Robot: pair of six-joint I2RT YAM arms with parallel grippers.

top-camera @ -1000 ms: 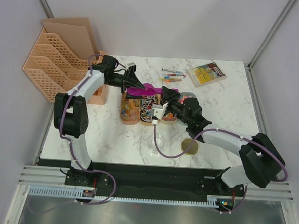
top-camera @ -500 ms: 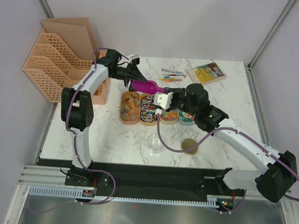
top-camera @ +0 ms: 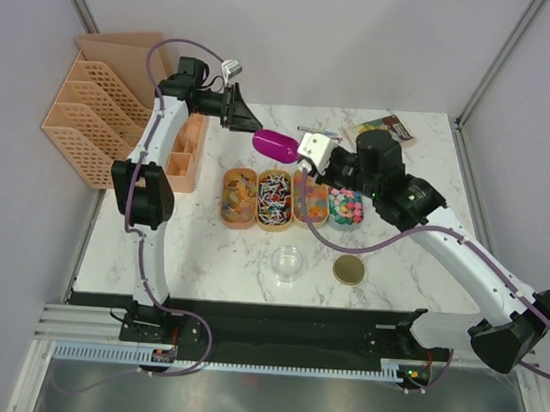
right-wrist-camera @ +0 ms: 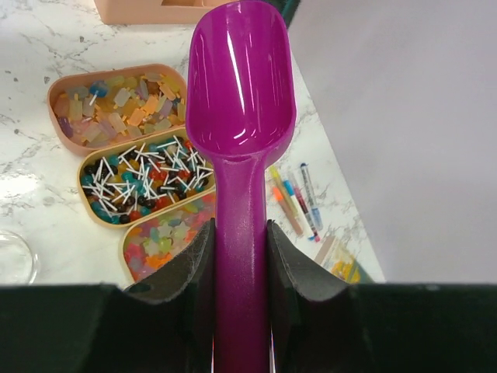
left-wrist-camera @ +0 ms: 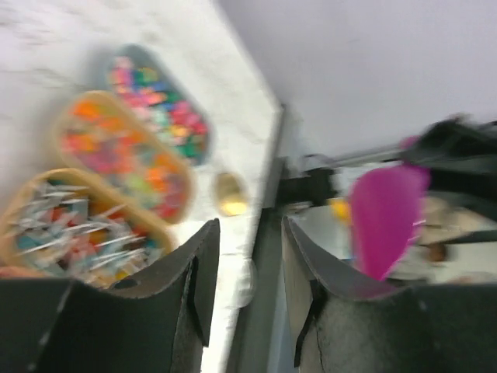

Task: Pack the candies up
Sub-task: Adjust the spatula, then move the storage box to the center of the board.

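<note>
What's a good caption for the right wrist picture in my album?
The right tool holds an empty purple scoop, with the candies behind it.

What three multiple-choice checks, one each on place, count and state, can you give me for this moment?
1. Where does the gold lid lie?
A. On the table, right of the clear cup.
B. On top of a tray.
C. Inside the clear cup.

2. How many trays of candies stand in the row?
A. Two.
B. Four.
C. Six.

3. What is the purple scoop's state?
A. Lying flat on the table.
B. Clamped in the right gripper, bowl empty.
C. Standing in the clear cup, heaped full.

Answers:
1 A: the top view shows lid and cup side by side on the table.
2 B: the top view shows four trays in one row.
3 B: the right wrist view shows the fingers shut on the handle and a bare bowl.
</note>
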